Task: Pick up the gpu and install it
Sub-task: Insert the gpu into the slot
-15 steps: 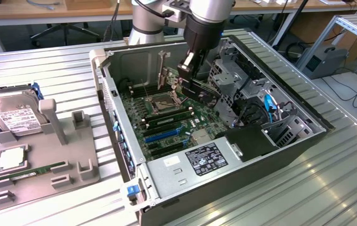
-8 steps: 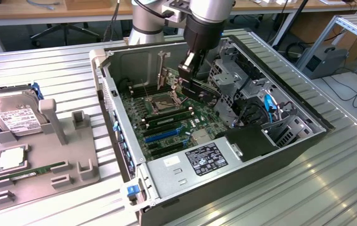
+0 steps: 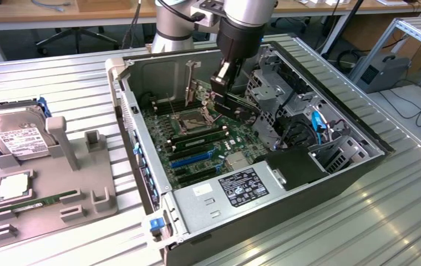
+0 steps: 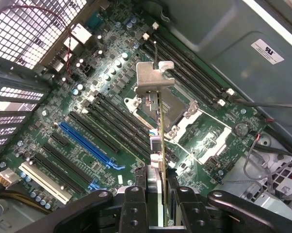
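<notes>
The end effector [image 4: 158, 187] pinches the gpu [image 4: 158, 121] edge-on above the motherboard [image 4: 88, 141]; lowered off-line from a slot, it could jam or bend.

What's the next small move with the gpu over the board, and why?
Probably shift the hand sideways toward the expansion slots, then descend. It grips the gpu edge-on, bracket forward, hanging above the CPU socket inside the open case, not over any slot and not yet seated.
</notes>
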Tool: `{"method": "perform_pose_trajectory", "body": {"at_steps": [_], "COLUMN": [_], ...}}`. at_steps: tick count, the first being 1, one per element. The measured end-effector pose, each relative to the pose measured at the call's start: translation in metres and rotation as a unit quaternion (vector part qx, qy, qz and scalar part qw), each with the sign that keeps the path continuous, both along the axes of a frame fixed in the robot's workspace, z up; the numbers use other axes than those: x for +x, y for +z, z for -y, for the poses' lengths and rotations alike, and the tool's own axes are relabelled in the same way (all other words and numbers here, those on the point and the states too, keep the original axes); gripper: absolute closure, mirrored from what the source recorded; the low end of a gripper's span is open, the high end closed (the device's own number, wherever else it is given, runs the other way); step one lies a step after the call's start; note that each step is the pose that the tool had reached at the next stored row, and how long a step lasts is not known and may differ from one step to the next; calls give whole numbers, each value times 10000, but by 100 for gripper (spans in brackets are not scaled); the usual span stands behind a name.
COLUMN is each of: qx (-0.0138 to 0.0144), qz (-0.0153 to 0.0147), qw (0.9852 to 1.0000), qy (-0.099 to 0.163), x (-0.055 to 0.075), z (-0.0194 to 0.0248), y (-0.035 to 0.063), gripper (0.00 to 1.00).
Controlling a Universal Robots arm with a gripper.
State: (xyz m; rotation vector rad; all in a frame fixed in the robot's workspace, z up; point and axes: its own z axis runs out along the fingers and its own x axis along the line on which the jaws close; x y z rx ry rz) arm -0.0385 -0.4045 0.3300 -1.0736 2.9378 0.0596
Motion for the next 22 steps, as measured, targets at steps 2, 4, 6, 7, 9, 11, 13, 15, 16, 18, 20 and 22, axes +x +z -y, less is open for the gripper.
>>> {"method": "perform_pose_trajectory", "body": {"at_steps": [2, 4, 6, 7, 9, 11, 13, 15, 16, 18, 20, 22], "qx": [0, 0, 0, 0, 0, 0, 0, 0, 0, 0, 0, 0], "qz": [0, 0, 0, 0, 0, 0, 0, 0, 0, 0, 0, 0], "qw": [10000, 10000, 10000, 10000, 9999, 9999, 9998, 9998, 9997, 9997, 9996, 9996], "qy": [31, 52, 86, 100, 134, 167, 191, 214, 225, 247, 269, 290], "x": [0, 0, 0, 0, 0, 0, 0, 0, 0, 0, 0, 0], "z": [0, 0, 0, 0, 0, 0, 0, 0, 0, 0, 0, 0], "y": [0, 0, 0, 0, 0, 0, 0, 0, 0, 0, 0, 0], "gripper": [73, 73, 73, 73, 73, 73, 73, 73, 73, 73, 73, 73]}}
